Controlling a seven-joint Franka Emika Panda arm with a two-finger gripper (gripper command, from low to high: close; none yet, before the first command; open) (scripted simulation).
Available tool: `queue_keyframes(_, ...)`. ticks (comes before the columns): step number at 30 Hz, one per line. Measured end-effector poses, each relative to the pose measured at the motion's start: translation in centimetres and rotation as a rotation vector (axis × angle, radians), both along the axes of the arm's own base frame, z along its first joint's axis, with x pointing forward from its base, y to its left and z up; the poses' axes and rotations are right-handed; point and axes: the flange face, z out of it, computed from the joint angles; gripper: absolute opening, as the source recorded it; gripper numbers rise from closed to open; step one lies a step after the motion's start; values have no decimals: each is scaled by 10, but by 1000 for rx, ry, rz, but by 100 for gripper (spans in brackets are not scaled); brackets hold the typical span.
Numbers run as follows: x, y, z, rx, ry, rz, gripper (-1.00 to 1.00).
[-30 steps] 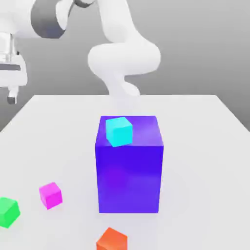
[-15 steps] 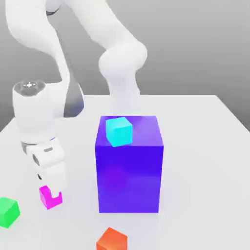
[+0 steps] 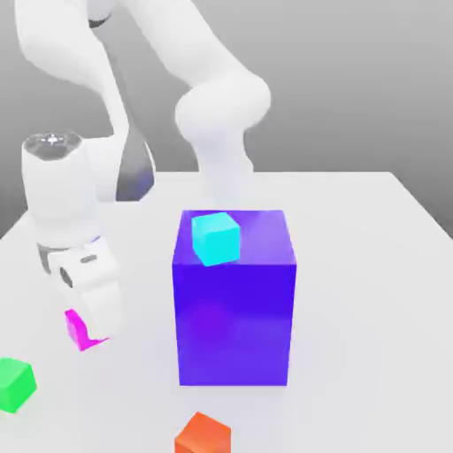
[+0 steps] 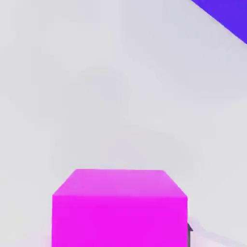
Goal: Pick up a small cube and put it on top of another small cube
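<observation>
The small cube (image 3: pixel 78 328), magenta-pink, hangs a little above the white table (image 3: pixel 354 265) at the exterior view's left, with my gripper (image 3: pixel 90 333) shut on it. The white hand comes down on it from above and covers its right part. In the hand view the small cube (image 4: pixel 119 207) sits close up between the jaws, and table shows beyond it. A small cyan cube (image 3: pixel 216 237) rests on top of the big blue-violet block (image 3: pixel 234 310) in the middle of the table, to the right of the gripper.
A small green cube (image 3: pixel 16 384) lies at the front left and a small orange cube (image 3: pixel 203 434) at the front edge, both on the table. A corner of the blue-violet block (image 4: pixel 226 17) shows in the hand view. The arm's white links rise behind the block.
The arm came down from the upper left onto the magenta cube, the jaws closed on it, and the cube has now risen slightly off the table and shifted a little left.
</observation>
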Motion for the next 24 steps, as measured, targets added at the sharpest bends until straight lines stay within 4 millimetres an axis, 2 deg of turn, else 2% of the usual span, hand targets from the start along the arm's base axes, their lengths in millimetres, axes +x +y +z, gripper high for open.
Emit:
queue_keyframes(6,5,-8,-11,73,54,201,-100)
queue_keyframes(13,14,-30,-11,126,71,373,-100)
queue_keyframes(19,28,-57,3,117,45,484,-100)
queue_keyframes(24,45,-84,29,62,1,569,-100)
